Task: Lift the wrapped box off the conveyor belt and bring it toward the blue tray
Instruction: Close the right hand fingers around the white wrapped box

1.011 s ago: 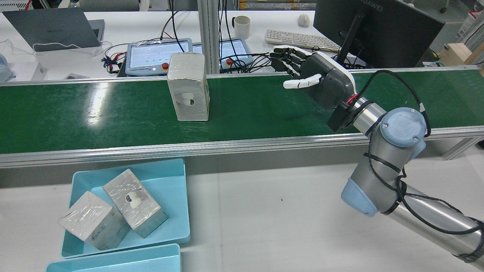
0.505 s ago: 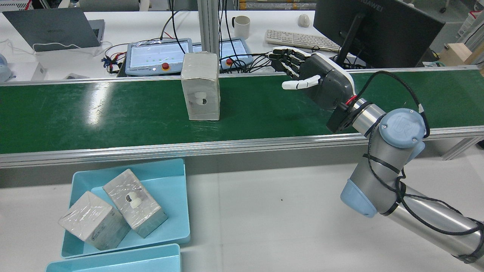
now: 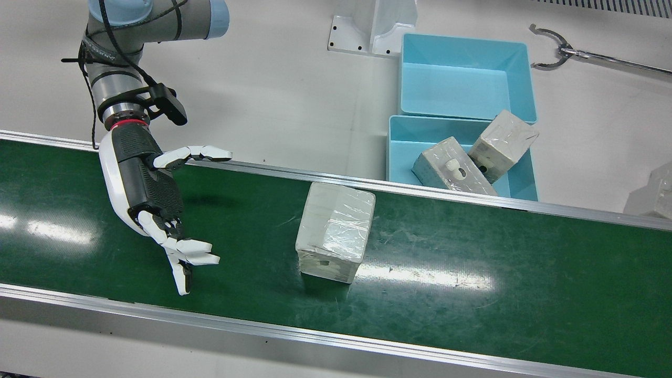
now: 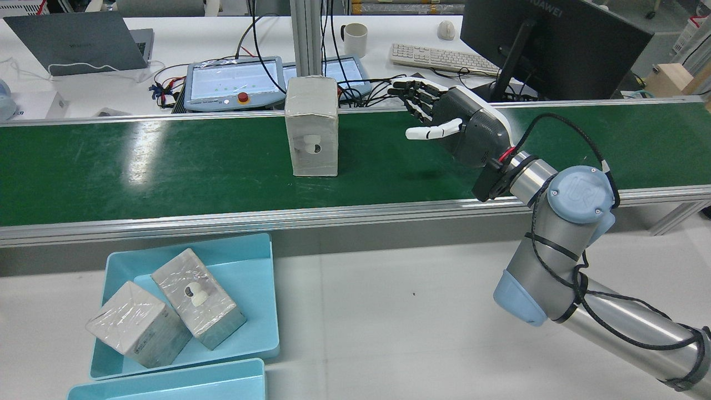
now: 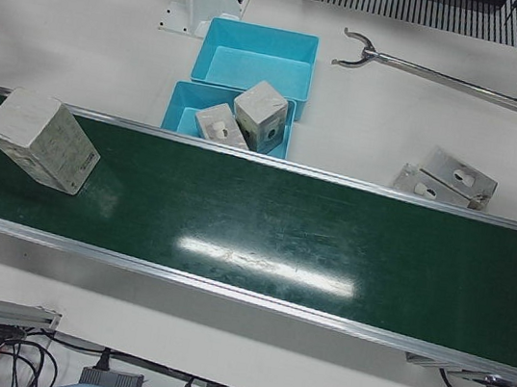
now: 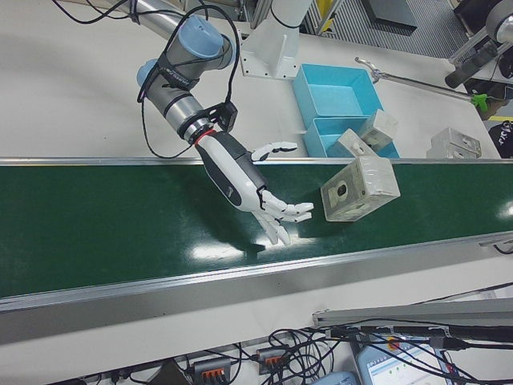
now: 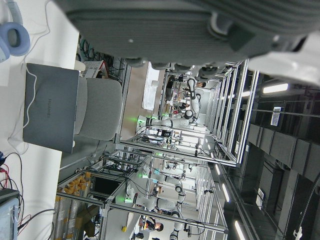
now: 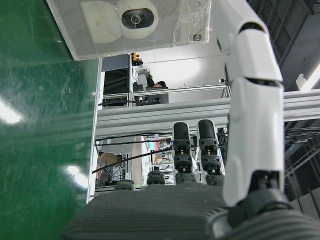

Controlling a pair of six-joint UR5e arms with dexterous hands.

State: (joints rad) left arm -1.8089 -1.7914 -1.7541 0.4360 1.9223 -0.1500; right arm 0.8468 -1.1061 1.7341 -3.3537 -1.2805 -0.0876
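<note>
One long green conveyor belt [image 4: 166, 161] spans the station, and nothing of the task is done yet: the wrapped box [image 4: 311, 126] stands upright on the belt, untouched. In front of the belt's near rail in the rear view lies the white tabletop [image 4: 400, 311], and on it the blue tray [image 4: 253, 261], which already carries two wrapped boxes [image 4: 166, 314]; a second, empty blue tray [image 3: 464, 76] sits just beside it. The right arm [image 4: 561, 233] reaches over the belt with the right hand [image 4: 450, 125] held above the surface, its fingers [image 3: 197, 258] spread wide and holding nothing, palm turned toward the box but clearly apart from it. The grasp, the lift and the carry toward the tray all remain.

The front view shows the gap between hand and box from almost straight above, which the rear view foreshortens. The right hand view shows the box's face with its round printed mark, near the top of that frame, ahead of the fingers. The left-front view shows two more wrapped boxes [image 5: 445, 182] lying on the tabletop past the tray. The left hand appears only as a dark edge in its own view, but it is open.
</note>
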